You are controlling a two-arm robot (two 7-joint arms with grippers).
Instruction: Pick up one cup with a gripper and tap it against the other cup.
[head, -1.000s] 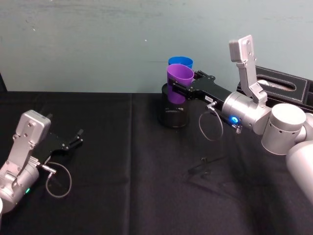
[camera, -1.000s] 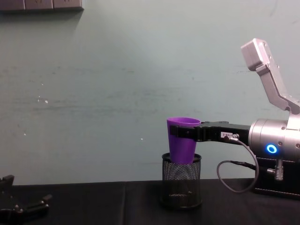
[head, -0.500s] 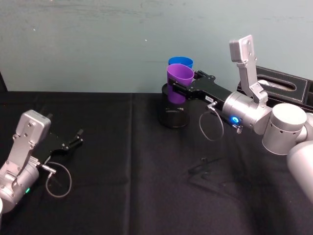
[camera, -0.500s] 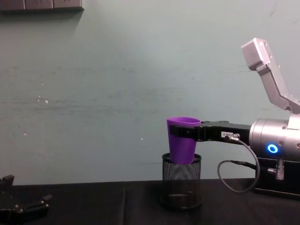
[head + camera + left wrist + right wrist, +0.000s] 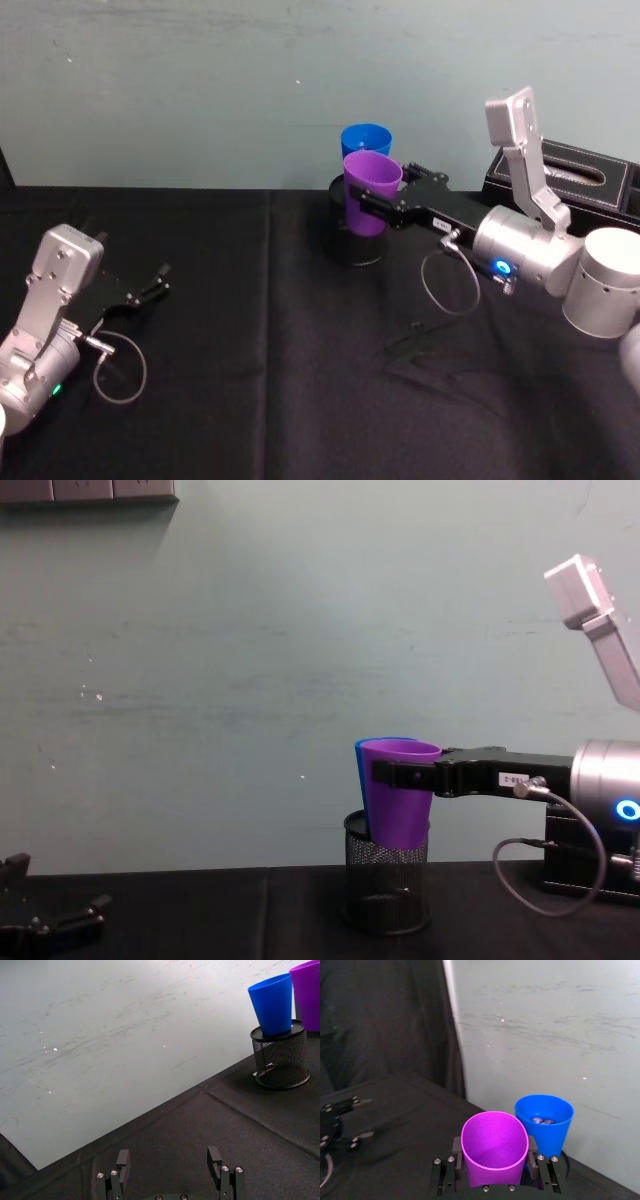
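Right end effector (image 5: pixel 362 197): pulling back toward the robot's right and dipping a touch, carrying the purple cup (image 5: pixel 372 188) with it.
Purple cup: now lower and a little farther right than a second ago. More of the blue cup (image 5: pixel 366 140) shows above its rim in the head view.
Blue cup: fully hidden before in the chest view, now a sliver of it (image 5: pixel 360 780) peeks out at the purple cup's left edge.
Right arm (image 5: pixel 520 255): swings out toward the right edge.

- Free black table (image 5: pixel 250 340) between left gripper (image 5: pixel 157 283) and mesh pen holder (image 5: pixel 357 248).
- Blocked there: blue cup (image 5: pixel 366 138) standing on holder, purple cup (image 5: pixel 372 175) clamped by right gripper (image 5: pixel 372 200) just before it.
- Tissue box (image 5: pixel 570 182) at right rear; wall (image 5: pixel 200 90) behind.
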